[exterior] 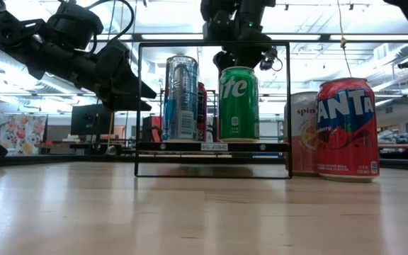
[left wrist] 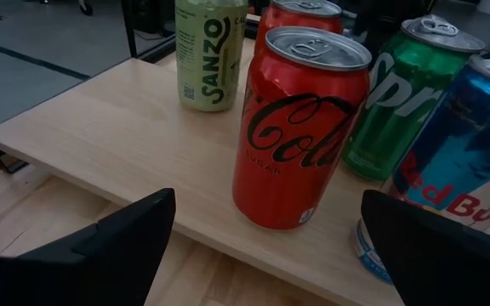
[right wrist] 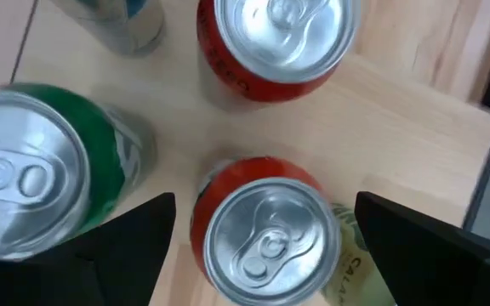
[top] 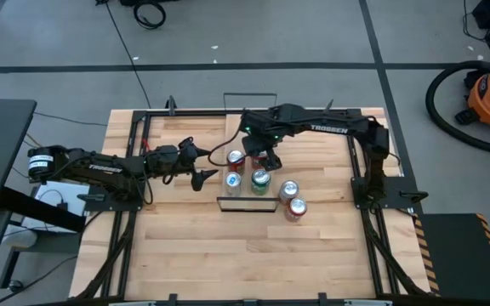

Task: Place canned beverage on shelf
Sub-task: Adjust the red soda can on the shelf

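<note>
The shelf (exterior: 211,146) is a narrow light-wood board with black wire rails. It carries a Coca-Cola can (left wrist: 300,127), a Sprite can (exterior: 239,105), a Red Bull can (exterior: 181,99), a Sanzo can (left wrist: 211,51) and a second red can (right wrist: 262,246), all upright on their bases. My right gripper (right wrist: 262,202) hangs open above that second red can, pointing down, a finger to either side of its top and apart from it. My left gripper (top: 198,167) waits open just left of the shelf, facing the Coca-Cola can.
A Fanta can (exterior: 346,127) and a pink can (exterior: 303,131) stand on the slatted tabletop (top: 194,246) right of the shelf. The cans on the shelf stand close together. Open tabletop lies toward the near edge.
</note>
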Robot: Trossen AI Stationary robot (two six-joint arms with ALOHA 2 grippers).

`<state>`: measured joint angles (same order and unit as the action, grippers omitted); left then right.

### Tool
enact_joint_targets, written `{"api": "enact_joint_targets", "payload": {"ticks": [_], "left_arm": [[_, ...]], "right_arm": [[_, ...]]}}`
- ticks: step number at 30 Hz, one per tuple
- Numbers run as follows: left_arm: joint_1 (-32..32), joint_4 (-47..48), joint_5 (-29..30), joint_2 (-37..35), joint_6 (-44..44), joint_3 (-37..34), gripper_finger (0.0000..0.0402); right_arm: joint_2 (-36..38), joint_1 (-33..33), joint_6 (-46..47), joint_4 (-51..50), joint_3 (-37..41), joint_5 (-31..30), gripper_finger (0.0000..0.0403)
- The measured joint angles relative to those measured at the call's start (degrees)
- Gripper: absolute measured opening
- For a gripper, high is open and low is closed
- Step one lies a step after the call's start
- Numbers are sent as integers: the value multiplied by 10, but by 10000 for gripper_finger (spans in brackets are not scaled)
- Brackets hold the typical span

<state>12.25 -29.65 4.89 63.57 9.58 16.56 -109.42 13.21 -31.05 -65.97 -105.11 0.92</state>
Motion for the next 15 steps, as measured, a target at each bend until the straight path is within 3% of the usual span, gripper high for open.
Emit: {"api": "enact_joint_targets", "payload": {"ticks": [8, 15], "left_arm": [[0, 0, 0, 0, 1, 0, 389], [0, 0, 0, 0, 1, 0, 389]], "right_arm": [[-12, 16, 31, -6, 1, 4, 367], [-11, 27, 63, -9, 1, 22, 323]]}}
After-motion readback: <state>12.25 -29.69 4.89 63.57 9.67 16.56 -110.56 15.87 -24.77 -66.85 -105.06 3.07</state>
